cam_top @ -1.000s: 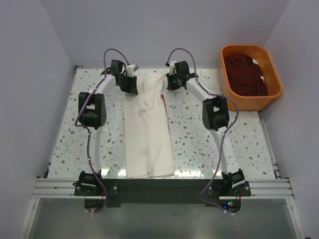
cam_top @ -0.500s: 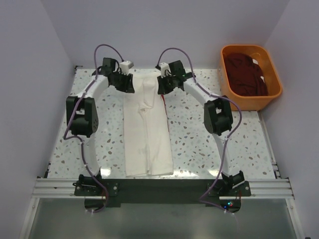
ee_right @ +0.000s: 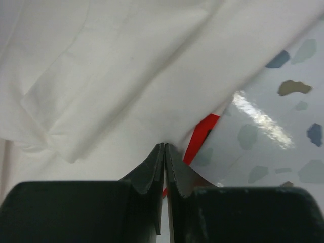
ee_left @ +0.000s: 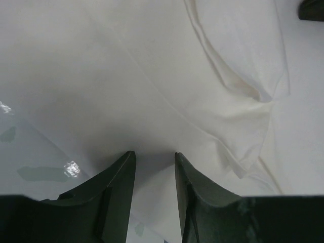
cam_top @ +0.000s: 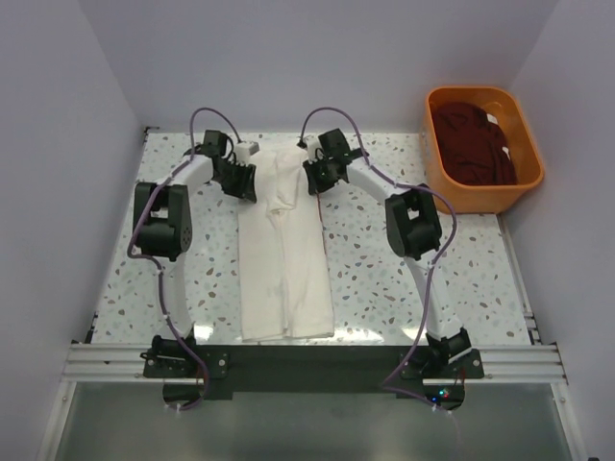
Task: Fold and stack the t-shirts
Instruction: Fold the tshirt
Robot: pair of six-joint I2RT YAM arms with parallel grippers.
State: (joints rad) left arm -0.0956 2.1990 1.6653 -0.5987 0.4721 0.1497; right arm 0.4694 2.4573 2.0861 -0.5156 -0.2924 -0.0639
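A cream-white t-shirt point(cam_top: 285, 250), folded into a long strip, runs down the middle of the table. A sliver of red print point(ee_right: 202, 134) shows at its right edge. My left gripper point(cam_top: 242, 181) is at the far left corner of the strip. Its jaws point(ee_left: 154, 156) stand apart, open, straddling the cloth's edge. At the far right corner, my right gripper point(cam_top: 315, 175) has its jaws point(ee_right: 164, 147) pressed together with the shirt's edge under the tips. A dark maroon t-shirt point(cam_top: 473, 144) lies bunched in the orange tub. No red t-shirt is in view.
The orange tub point(cam_top: 500, 197) stands at the back right, past the table's speckled top point(cam_top: 384, 279). Grey walls close in the left, far and right sides. A metal rail point(cam_top: 307, 363) with both arm bases runs along the near edge.
Both grippers have moved onto the far end of the cream shirt. The right one has shifted left to the shirt's edge and its jaws have stayed closed.
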